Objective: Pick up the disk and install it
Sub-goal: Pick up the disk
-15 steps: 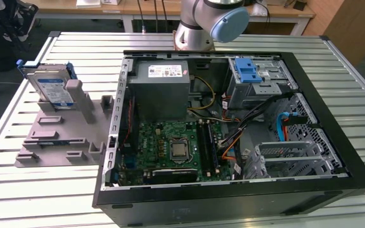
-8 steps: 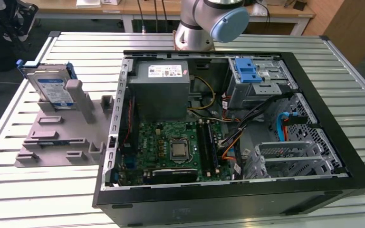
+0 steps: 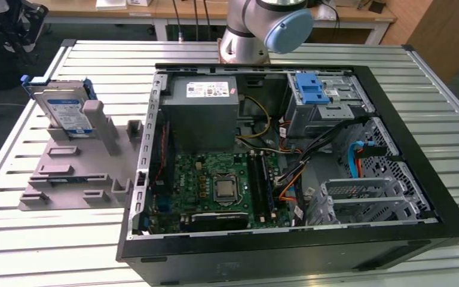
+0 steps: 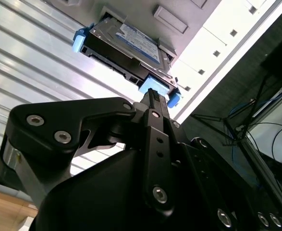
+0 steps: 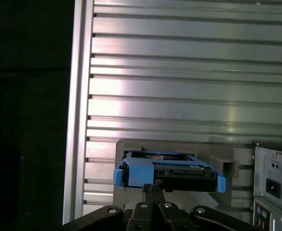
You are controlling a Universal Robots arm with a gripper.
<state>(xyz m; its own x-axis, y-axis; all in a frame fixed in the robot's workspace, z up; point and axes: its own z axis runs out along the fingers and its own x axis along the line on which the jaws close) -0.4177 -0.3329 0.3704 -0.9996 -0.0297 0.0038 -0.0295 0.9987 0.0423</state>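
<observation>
The disk [image 3: 64,110] is a silver drive with a white-and-blue label in a blue carrier. It stands on edge in a grey holder [image 3: 70,173] on the table, at the exterior view's left. In both wrist views the disk [image 4: 126,48] [image 5: 167,171] lies just beyond my gripper's black fingers. The gripper [image 4: 153,96] [image 5: 150,188] points at the disk's near blue edge, its fingertips together with nothing between them, apart from the disk. The arm's base [image 3: 262,30] stands behind the computer case.
An open black computer case [image 3: 421,179] fills the table's middle and the exterior view's right. Inside are a grey power supply box [image 3: 201,113], a green board [image 3: 222,185], a silver cage with a blue latch [image 3: 317,89] and a cage [image 3: 365,197] at the front. Cables cross the case.
</observation>
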